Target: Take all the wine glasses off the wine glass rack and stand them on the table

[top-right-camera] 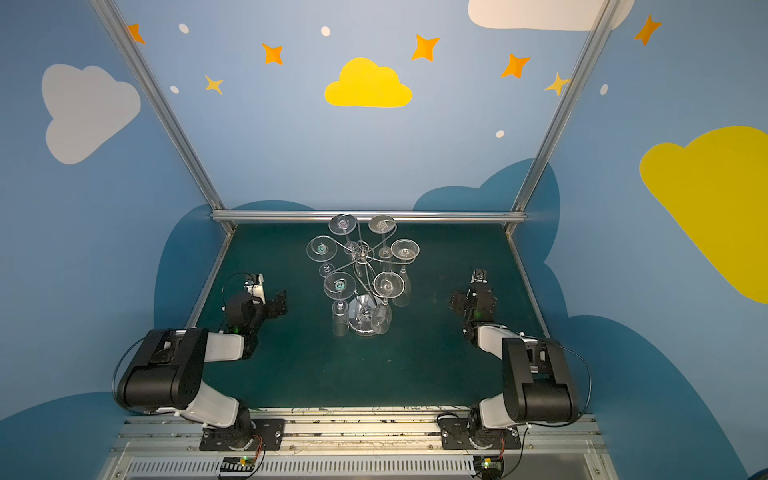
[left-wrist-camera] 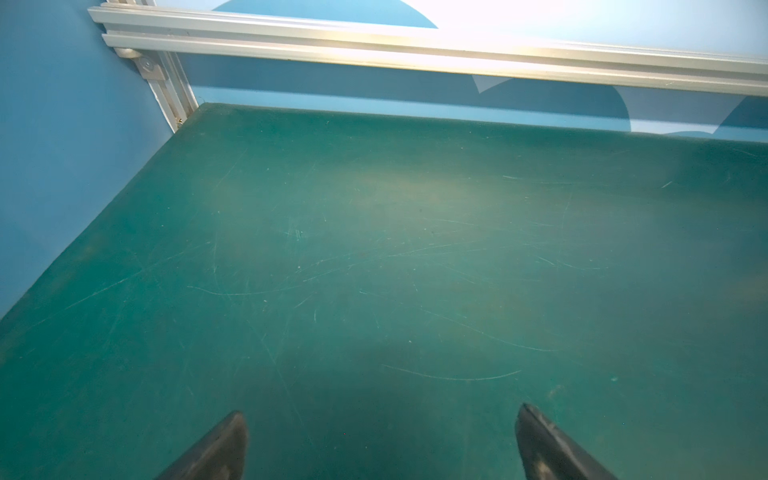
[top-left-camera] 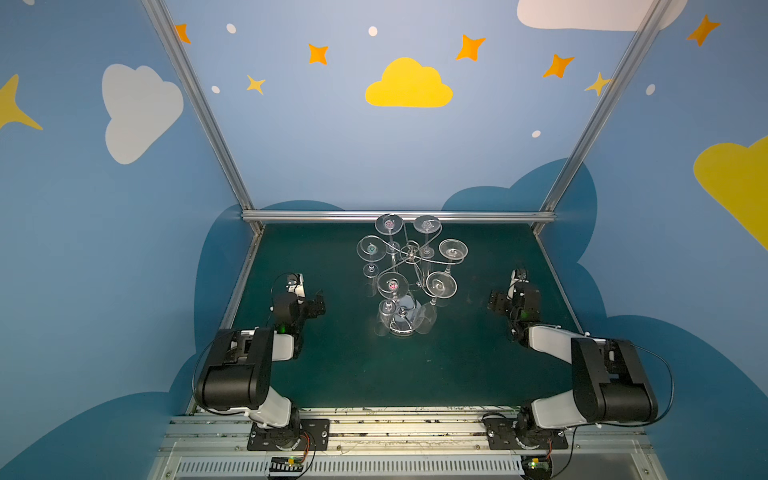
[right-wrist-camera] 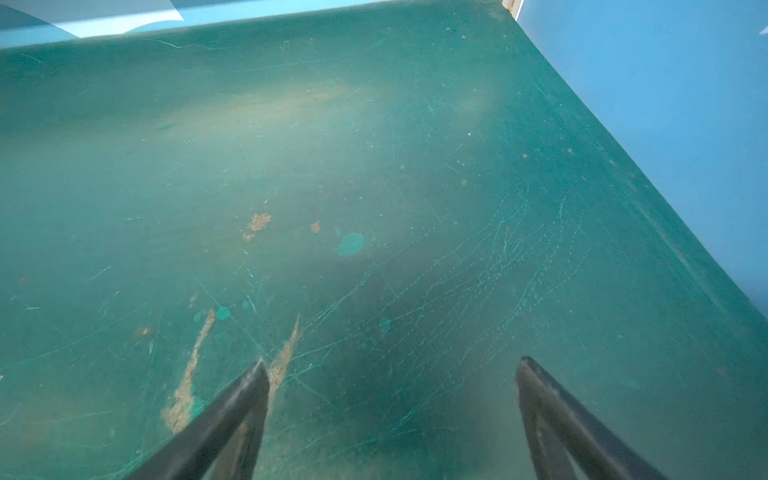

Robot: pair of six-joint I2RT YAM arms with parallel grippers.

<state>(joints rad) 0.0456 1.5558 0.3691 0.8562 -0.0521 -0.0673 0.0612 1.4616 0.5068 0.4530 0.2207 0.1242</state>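
Green mat [top-left-camera: 374,374], scratched. Nearest wine glass [top-left-camera: 392,286] hangs inverted by its foot from the wine glass rack [top-left-camera: 410,251], mid-table toward the back wall [top-left-camera: 395,158], 1 of 6. Judged light, slippery, brittle: grip the stem under the foot, slide outward along the arm. Left gripper [left-wrist-camera: 382,415] and right gripper [right-wrist-camera: 393,361]: jaws apart, empty, well clear either side.

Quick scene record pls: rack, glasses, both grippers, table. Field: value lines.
rack: silver wire wine glass rack, upright, mid-table
glasses: six clear wine glasses, hanging upside down, one per arm
left gripper: open, empty, off to the rack's left
right gripper: open, empty, off to the rack's right
table: dark green scratched tabletop
status: no glass taken off yet
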